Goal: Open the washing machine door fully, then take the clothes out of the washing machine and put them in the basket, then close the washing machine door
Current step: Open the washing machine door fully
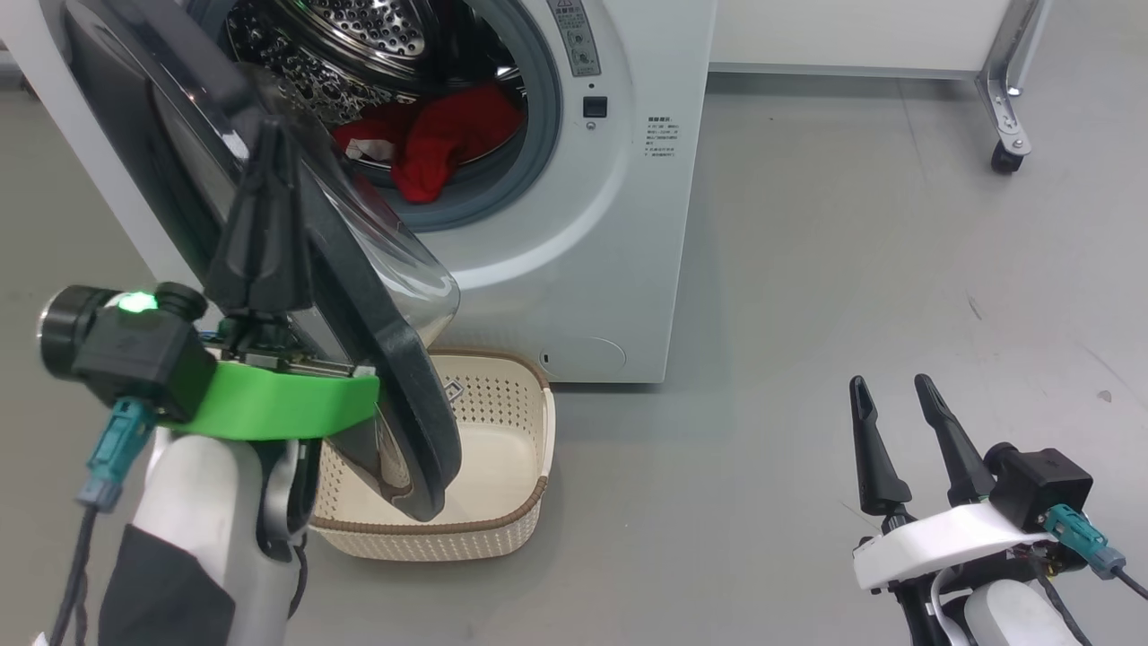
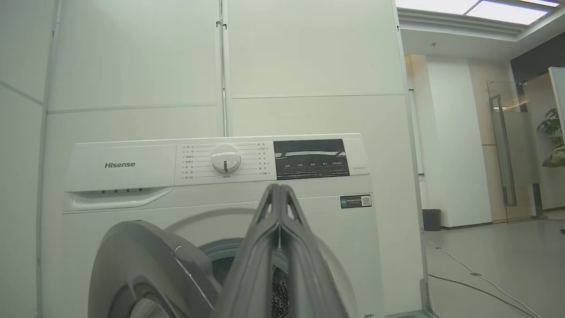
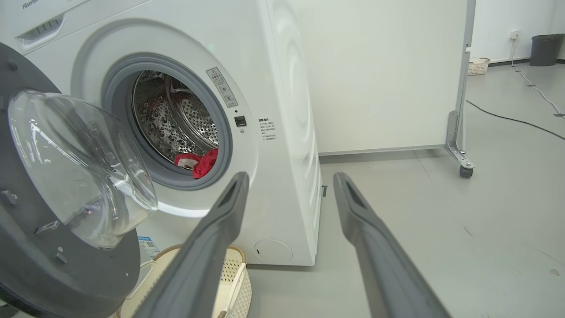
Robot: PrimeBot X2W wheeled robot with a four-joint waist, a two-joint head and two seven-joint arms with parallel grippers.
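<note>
Door-opening step: the left gripper (image 1: pixel 272 135), fingers pressed together, should push the glossy black-rimmed round door (image 1: pixel 395 359) at nine o'clock wider; the right gripper (image 1: pixel 891 384) has its fingers spread wide and empty at five, with the red fabric clothes (image 1: pixel 448 135) in the steel drum (image 1: pixel 359 36) at twelve.

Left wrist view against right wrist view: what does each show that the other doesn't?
Left wrist view: the control dial and dark display, past the shut left hand. Right wrist view: red clothes inside, the basket below, the open right hand. Both: the white washing machine and its open door.
</note>
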